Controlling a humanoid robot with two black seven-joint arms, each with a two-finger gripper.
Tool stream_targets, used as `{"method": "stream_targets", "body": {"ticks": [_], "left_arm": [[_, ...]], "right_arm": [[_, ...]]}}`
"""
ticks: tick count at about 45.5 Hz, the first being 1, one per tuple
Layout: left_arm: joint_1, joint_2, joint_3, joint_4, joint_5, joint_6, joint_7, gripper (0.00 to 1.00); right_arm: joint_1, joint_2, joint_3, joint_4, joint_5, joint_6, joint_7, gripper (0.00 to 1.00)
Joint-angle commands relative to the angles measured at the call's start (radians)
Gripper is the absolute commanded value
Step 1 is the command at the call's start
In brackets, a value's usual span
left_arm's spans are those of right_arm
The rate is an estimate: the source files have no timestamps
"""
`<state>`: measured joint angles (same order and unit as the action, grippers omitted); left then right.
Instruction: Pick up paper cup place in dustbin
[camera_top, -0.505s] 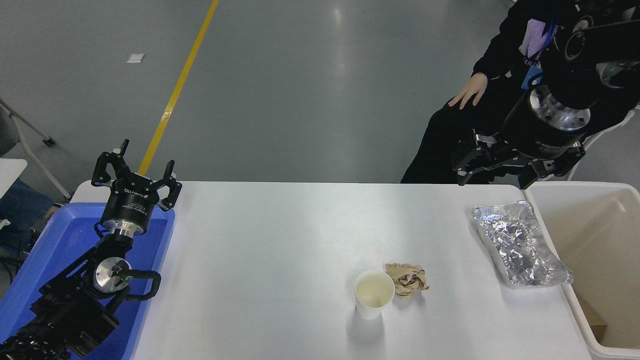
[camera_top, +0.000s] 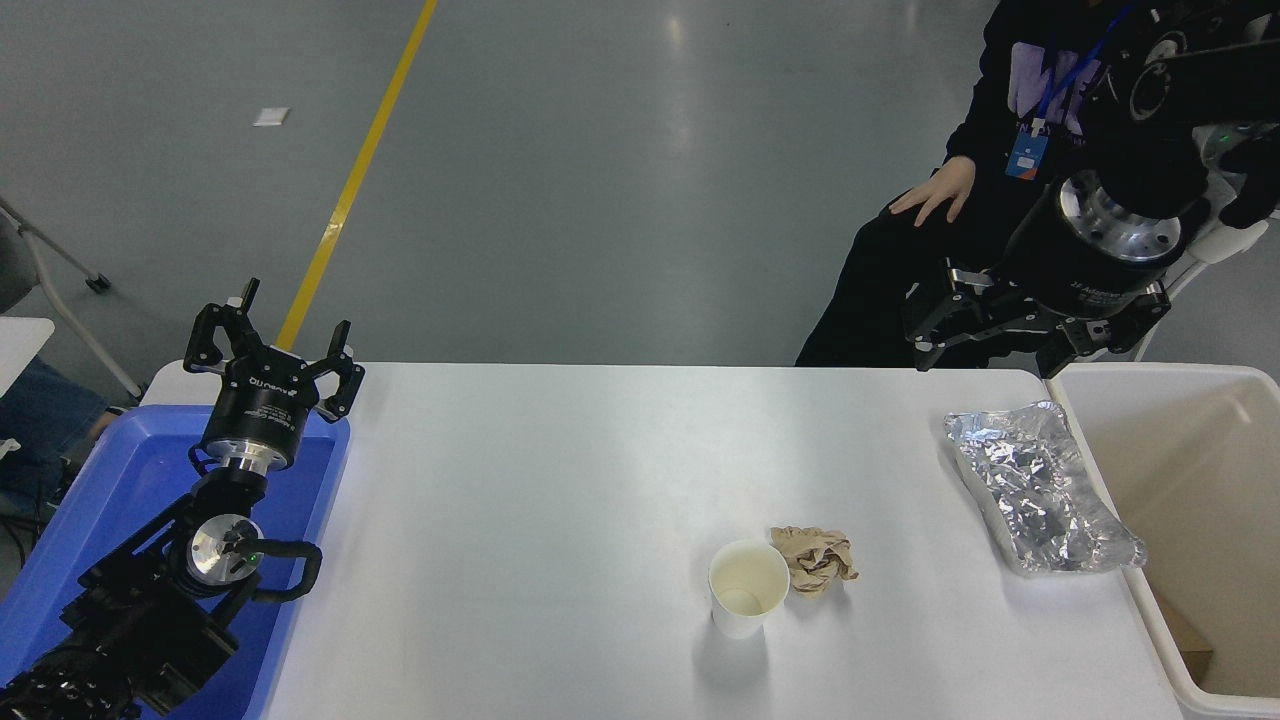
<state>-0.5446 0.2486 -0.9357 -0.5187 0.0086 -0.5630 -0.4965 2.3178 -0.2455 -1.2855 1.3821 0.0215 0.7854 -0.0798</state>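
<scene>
The paper cup (camera_top: 748, 588) stands upright on the white table (camera_top: 520, 520), right of the middle and near the front, and it looks empty. The dustbin (camera_top: 1190, 450) stands off the table's right end with its top open. My right gripper (camera_top: 1015, 328) hangs open and empty high over the table's far right corner, just left of the dustbin's far rim and far from the cup. My left gripper (camera_top: 270, 352) is open and parked at the lower left, above the blue tray.
A crumpled brown paper ball (camera_top: 816, 561) touches the cup's right side. A crumpled foil sheet (camera_top: 1040, 490) lies at the table's right edge beside the dustbin. A blue tray (camera_top: 120, 480) sits at the left end. A person (camera_top: 935, 190) sits behind the far right corner.
The seated person has shifted a little; the badge now hangs further left. Both arms and the cup have not moved.
</scene>
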Motion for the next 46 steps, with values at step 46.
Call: {"method": "stream_targets", "body": {"ticks": [46], "left_arm": [[0.000,0.000,0.000,-0.001,-0.001,0.000,-0.001,0.98]], "right_arm": [[0.000,-0.031,0.052,-0.009,0.000,0.000,0.000,1.00]]}}
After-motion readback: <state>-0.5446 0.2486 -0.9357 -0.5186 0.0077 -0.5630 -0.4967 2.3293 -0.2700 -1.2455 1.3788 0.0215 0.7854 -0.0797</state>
